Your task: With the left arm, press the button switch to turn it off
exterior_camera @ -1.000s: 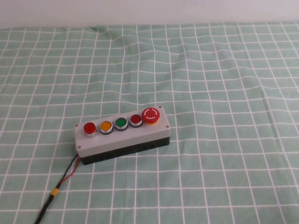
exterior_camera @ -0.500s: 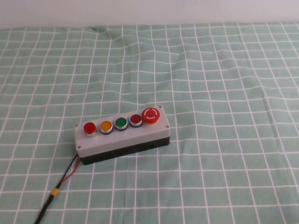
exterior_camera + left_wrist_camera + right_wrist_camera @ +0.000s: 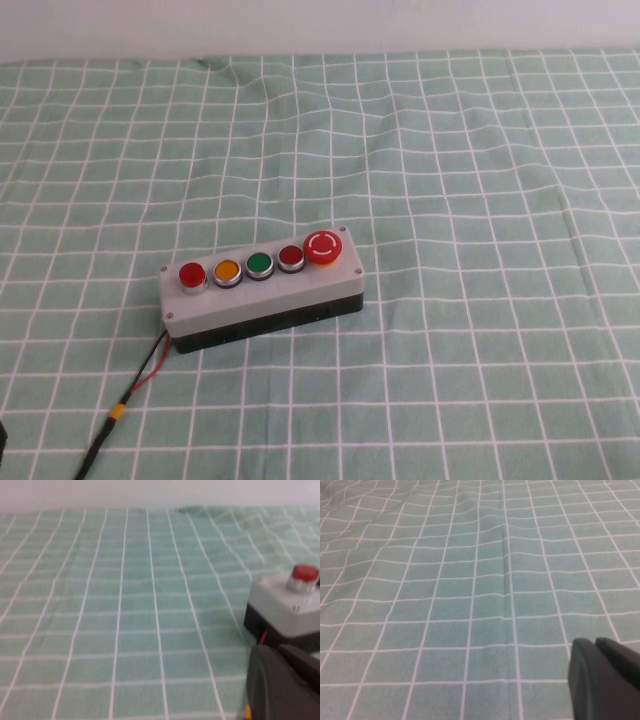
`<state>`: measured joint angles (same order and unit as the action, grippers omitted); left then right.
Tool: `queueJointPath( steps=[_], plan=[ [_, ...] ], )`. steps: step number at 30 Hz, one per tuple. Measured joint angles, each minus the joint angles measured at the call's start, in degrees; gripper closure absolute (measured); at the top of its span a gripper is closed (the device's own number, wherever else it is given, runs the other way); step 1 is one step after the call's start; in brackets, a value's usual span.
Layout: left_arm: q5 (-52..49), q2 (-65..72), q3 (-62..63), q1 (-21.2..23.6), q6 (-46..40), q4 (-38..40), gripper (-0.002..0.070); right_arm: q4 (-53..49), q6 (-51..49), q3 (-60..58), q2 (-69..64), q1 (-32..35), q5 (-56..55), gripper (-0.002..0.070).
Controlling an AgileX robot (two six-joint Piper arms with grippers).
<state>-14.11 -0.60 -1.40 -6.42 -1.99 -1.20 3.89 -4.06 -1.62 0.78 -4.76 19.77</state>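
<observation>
You have a grey plastic button box (image 3: 262,292) on a black base, lying slightly aslant on a soft green cloth (image 3: 450,180) crossed by thin white grid lines and rumpled into low folds toward the far edge. Five round buttons run along its lid. The button switch (image 3: 192,275), flat, bright red and ringed in silver metal, sits at the row's left end. Next along come an amber button (image 3: 226,270), a green button (image 3: 259,264), a darker red flat button (image 3: 290,258) and, at the right end, a domed red mushroom-head button (image 3: 323,247) on an orange collar. A thin red and black cable (image 3: 128,395) with a small yellow band trails from the box's left end toward the near edge of the table.

In the left wrist view, your left gripper (image 3: 280,682) shows only as a rounded matte black mass low over the cloth, near the box's left end, with the bright red button visible beyond it; nothing touches the button. Its jaws are shut.

In the right wrist view, your right gripper (image 3: 602,677) is a similar smooth black shape above bare cloth, and its jaws are likewise shut.
</observation>
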Motion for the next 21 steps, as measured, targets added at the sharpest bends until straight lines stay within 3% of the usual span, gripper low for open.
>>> queueJointPath(
  steps=[6,21],
  plan=[
    [-8.01,0.0,-0.1,0.0,0.34,0.0,0.0678,0.0,0.0,0.0,0.0,0.0,0.0,0.0692],
    [-8.11,0.0,-0.1,0.0,0.54,0.0,0.0678,0.0,0.0,0.0,0.0,0.0,0.0,0.0692]
  ],
)
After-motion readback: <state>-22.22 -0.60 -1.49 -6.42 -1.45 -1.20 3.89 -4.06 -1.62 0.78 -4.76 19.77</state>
